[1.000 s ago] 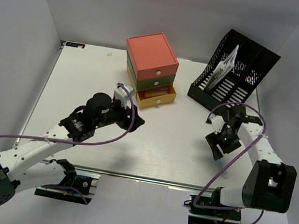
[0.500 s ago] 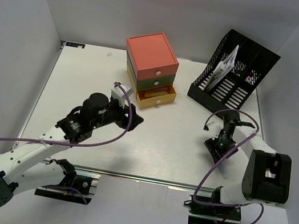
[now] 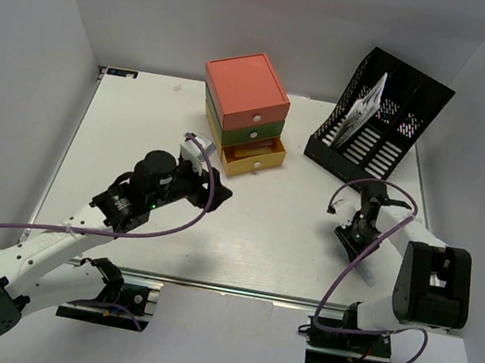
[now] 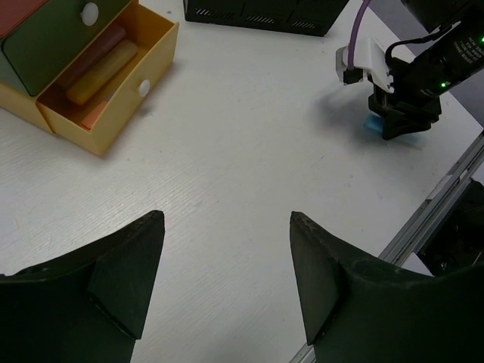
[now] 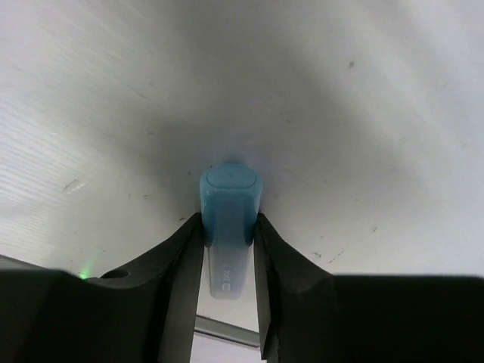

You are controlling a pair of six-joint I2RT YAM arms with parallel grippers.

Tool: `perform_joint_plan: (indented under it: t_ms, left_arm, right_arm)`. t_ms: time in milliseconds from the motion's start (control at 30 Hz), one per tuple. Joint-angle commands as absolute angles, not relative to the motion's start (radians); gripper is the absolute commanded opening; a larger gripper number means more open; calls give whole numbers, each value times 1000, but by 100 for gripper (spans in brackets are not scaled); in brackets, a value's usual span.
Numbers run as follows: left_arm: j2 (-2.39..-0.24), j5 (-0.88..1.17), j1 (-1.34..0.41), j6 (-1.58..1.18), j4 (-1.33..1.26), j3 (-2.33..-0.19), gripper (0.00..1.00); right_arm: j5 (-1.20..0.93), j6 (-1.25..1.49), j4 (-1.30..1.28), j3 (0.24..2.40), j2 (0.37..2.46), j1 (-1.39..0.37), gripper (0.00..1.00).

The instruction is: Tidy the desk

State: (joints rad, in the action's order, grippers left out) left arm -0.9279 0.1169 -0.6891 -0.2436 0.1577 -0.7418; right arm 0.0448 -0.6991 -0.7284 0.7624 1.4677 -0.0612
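The table (image 3: 141, 117) is a flat white rectangle that fills the floor between plain grey-white walls, with a metal rail (image 3: 233, 290) along its front edge where the two arms are bolted. Its longer sides appear to run left to right, parallel to the rail. Close up, its matt surface shows fine parallel streaks like wood grain and a few dark specks.

At the back stands a boxy drawer unit (image 3: 243, 111) of smooth plastic, red on top, green in the middle and yellow below. The yellow drawer (image 4: 106, 98) is pulled out, with a yellow stick and a pinkish one lying in it. To the right a black mesh file holder (image 3: 379, 126) leans back, with white papers in its leftmost slot.

The left fingers (image 3: 215, 193) are spread wide with nothing between them, above bare table just in front of the yellow drawer. They are dark and wedge-shaped.

The right fingers (image 3: 351, 243) are low over the right side of the table, pressed against both sides of a blue-capped stick (image 5: 230, 200). Its cap is a rounded rectangle and its body paler and translucent. In the top view the body reaches from the fingers toward the near right corner
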Motion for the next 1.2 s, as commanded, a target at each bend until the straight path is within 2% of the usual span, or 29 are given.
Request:
perform_joint_plan:
  t_ms: [0,67,167,333,467,667,867,1000,1167]
  left_arm:
    - [-920,103,-686,-230,155,-765,77]
    - [-922,97,-686,-224,156,-765,77]
    - [-922,91,-686,-212,156,-762,77]
    - [-919,60,-686,-187,147,-752,77]
    - [-920,60,-686,-166,141,-741,77]
    - [-930,68,-686,-146,137,-735,77]
    - [-936,61,-686,-137,141,-738,77]
    - [-939,64,-686,-135,143,-736,77]
    - [-933,71,-686,-135,141,-736,77]
  right_arm:
    - [-69,-804,-759,840,1470,-75,4]
    - [-170,-908,-825,980,1480,-103,0]
    - [-256,-1040,-906,1149,1502,-182,0]
    - [-252,-1155,-783,1339,1560,-361,0]
    - [-218,-1267,-683,1436,1626,-455,0]
    - [-158,-1475,-482,1448,1689,-564,0]
    - [-137,-1519,-376,1558,1811,-637,0]
    - [-132,-1511,-439,1740,1933,-682,0]
    - [-94,-1439,-466,1868,2058,-704,0]
